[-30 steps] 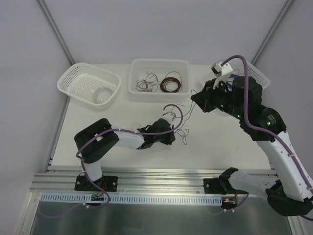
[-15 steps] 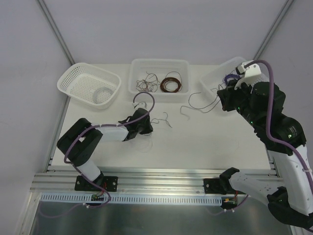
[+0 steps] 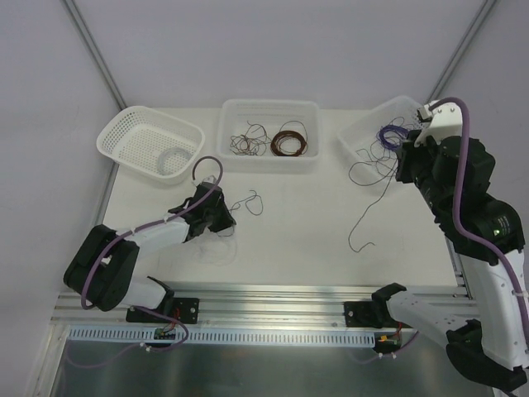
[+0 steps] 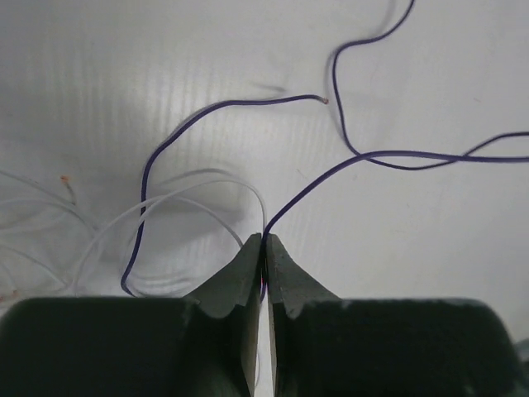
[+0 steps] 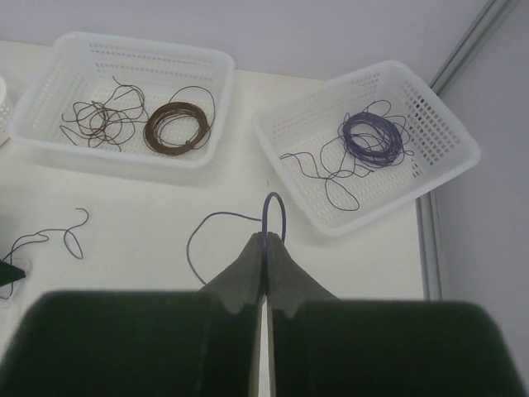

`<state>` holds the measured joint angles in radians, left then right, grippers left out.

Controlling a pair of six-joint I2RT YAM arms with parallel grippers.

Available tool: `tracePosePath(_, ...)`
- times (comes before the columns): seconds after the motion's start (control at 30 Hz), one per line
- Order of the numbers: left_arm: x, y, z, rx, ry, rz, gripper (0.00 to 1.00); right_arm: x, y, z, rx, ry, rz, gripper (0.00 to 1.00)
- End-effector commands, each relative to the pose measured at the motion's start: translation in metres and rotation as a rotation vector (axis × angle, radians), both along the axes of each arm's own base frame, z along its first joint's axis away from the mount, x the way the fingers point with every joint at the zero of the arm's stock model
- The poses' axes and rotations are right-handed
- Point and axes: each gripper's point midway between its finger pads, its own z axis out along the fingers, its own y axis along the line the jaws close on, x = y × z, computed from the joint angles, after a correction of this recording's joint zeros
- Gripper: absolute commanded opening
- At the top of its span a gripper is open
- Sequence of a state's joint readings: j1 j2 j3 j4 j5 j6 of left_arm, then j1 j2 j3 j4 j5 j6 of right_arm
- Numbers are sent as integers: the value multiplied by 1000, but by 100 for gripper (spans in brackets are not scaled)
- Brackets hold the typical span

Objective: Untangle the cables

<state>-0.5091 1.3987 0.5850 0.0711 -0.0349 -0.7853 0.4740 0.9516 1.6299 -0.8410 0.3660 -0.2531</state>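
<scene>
The two purple strands are apart, but the left one still crosses the clear strands. My left gripper (image 3: 225, 217) (image 4: 264, 240) is low over the table, shut on one thin purple strand (image 3: 249, 201) (image 4: 372, 154) that curls away to its right. Whitish-clear strands (image 3: 216, 248) (image 4: 192, 192) lie on the table beside its fingers. My right gripper (image 3: 402, 162) (image 5: 266, 238) is raised near the right basket and shut on another purple strand (image 3: 369, 208) (image 5: 213, 218). That strand loops above the fingertips and hangs down towards the table.
Three white baskets line the back. The left basket (image 3: 124, 124) holds a white coil (image 3: 174, 157). In the centre basket (image 3: 269, 105) (image 5: 50, 141) are a brown coil (image 3: 288, 142) (image 5: 176, 126) and loose brown wire (image 3: 246, 141). The right basket (image 3: 357, 131) (image 5: 450, 157) holds a purple coil (image 3: 390, 132) (image 5: 374, 136).
The two grippers have drawn apart. The left one moved left with its purple strand, the right one moved right and back with its strand, which now hangs free.
</scene>
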Motion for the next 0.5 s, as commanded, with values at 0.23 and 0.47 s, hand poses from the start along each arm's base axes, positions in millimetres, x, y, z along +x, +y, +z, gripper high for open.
tracePosePath(0.23,-35,-17,65,-124,-11,-180,38,52,-35,50,25,-125,-192,1)
tracePosePath(0.47,-57,-9,83,-112,-55,-265,67,115,-75,84,81,-223,-329,1)
